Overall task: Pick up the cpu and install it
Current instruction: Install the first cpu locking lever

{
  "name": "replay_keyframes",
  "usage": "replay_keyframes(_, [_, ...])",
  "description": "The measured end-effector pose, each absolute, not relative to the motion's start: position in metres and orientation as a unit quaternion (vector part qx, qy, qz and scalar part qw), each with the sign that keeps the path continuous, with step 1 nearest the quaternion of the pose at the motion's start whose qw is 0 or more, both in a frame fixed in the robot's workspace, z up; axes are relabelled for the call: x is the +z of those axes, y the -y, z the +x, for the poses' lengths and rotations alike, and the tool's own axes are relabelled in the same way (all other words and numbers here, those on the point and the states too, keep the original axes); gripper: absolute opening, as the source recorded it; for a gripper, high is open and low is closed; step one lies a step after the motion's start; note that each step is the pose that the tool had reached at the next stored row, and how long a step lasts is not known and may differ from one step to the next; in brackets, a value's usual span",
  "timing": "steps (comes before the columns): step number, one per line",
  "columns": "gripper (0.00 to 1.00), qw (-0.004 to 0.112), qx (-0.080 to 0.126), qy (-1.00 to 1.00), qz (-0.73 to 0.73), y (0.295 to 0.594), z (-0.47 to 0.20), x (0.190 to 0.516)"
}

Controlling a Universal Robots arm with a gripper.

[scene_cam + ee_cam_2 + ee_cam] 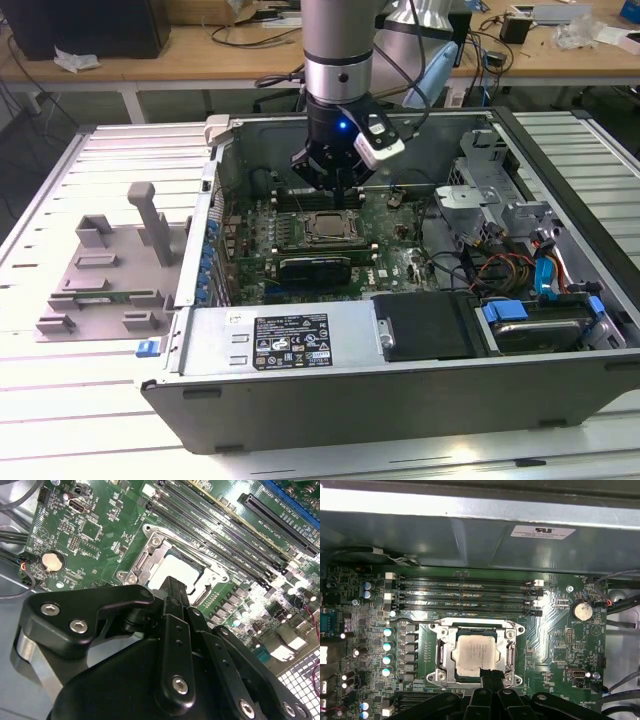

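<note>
One pale silver square cpu (475,652) sits in its socket (440,656) under the clenched, empty end effector (490,673).

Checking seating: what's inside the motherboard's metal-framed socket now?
The pale silver-grey square cpu lies inside the square metal-framed socket. The black pincer covers part of one edge; the contacts beneath are hidden.

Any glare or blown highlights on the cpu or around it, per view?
First wrist view: cpu evenly lit, no hotspot; case wall blown white along its upper strip. Second wrist view: cpu partly washed out by glare. Exterior view: cpu dim but clean; slatted table bright white toward the picture's lower edge.
</note>
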State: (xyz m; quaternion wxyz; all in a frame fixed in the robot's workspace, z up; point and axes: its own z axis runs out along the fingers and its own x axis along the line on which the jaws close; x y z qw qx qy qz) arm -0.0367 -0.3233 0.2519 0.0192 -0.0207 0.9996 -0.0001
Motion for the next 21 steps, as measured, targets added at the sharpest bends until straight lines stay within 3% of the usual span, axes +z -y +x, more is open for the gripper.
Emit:
replay_keyframes(9, [0.11,0.019,0.000,-1.000,-0.021,0.319,-0.053,0.252])
replay_keyframes(21, [0.11,0.019,0.000,-1.000,-0.021,0.308,-0.123,0.252])
